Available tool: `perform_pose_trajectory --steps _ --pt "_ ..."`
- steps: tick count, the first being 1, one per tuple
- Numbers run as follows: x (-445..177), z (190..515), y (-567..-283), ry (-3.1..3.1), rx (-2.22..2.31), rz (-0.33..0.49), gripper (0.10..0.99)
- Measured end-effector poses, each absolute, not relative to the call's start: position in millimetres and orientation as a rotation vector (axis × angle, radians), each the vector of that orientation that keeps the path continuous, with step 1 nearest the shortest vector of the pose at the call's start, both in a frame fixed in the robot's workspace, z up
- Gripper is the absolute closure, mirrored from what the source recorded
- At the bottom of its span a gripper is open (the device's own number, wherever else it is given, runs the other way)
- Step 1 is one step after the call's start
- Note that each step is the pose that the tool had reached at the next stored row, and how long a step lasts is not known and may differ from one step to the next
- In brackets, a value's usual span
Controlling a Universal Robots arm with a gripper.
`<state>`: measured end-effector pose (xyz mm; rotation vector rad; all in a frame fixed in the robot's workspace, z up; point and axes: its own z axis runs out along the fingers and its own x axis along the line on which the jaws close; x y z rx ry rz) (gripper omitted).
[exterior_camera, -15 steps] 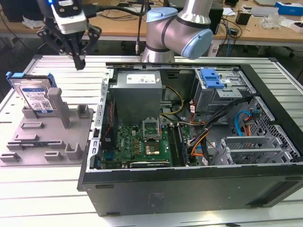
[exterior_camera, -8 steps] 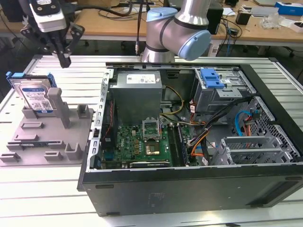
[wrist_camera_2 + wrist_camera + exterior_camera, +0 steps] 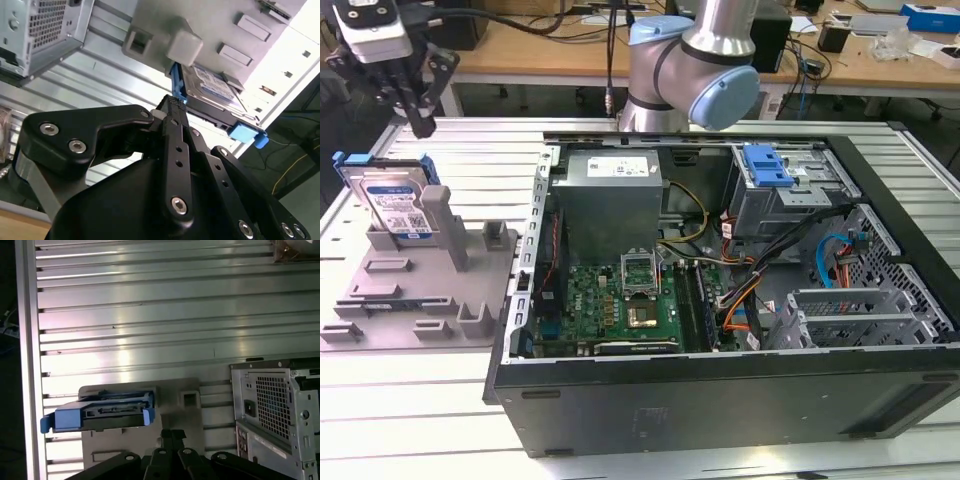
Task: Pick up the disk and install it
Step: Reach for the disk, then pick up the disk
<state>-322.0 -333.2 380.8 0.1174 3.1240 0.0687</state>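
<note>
Claw (image 3: 423, 128) fully closed, empty, near the upright disk (image 3: 395, 200). Disk judged rigid, dense, shock-sensitive; grip the blue rails (image 3: 352, 160).

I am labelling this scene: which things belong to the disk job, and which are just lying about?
Job: disk standing in grey stand; tool near it; open computer case; drive cage inside.
Lying about: cables and blue box on the desk behind.

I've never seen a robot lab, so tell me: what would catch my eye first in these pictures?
Probably the big open computer case, its insides bare, filling the exterior view's middle and right. At that view's left, a blue-framed disk stands tilted in a grey holder, with the black gripper hanging above it, empty.
</note>
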Motion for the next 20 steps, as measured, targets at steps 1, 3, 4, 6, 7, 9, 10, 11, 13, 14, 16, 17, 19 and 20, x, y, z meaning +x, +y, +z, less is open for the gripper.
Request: perform_pose_trajectory --steps 1,3,4,6,7,9,10,11,13,14,16,17,19,20 --pt "-328.5 380.3 -330.9 3.124 0.117 0.069 0.98" --pt "-336.8 379.6 -327.9 3.125 0.118 0.069 0.98" --pt "-341.9 379.3 -326.1 3.126 0.117 0.069 0.98" --pt "-352.7 378.5 -322.5 3.126 0.118 0.069 0.98" --pt "-355.7 378.4 -321.5 3.127 0.118 0.069 0.98" --pt "-357.8 378.4 -320.7 3.127 0.118 0.069 0.98" --pt "-357.8 378.4 -320.8 3.127 0.117 0.069 0.98" --pt "-357.9 378.4 -320.8 3.127 0.117 0.069 0.98" --pt "-358.2 378.4 -320.8 3.127 0.117 0.069 0.98" --pt "-358.6 378.4 -320.8 3.127 0.117 0.069 0.98" --pt "-358.6 378.4 -320.8 3.127 0.118 0.069 0.98" --pt "-358.7 378.4 -320.8 3.127 0.118 0.069 0.98" --pt "-358.7 378.4 -320.7 3.127 0.118 0.068 0.98" --pt "-358.7 378.4 -320.7 3.127 0.117 0.068 0.98"
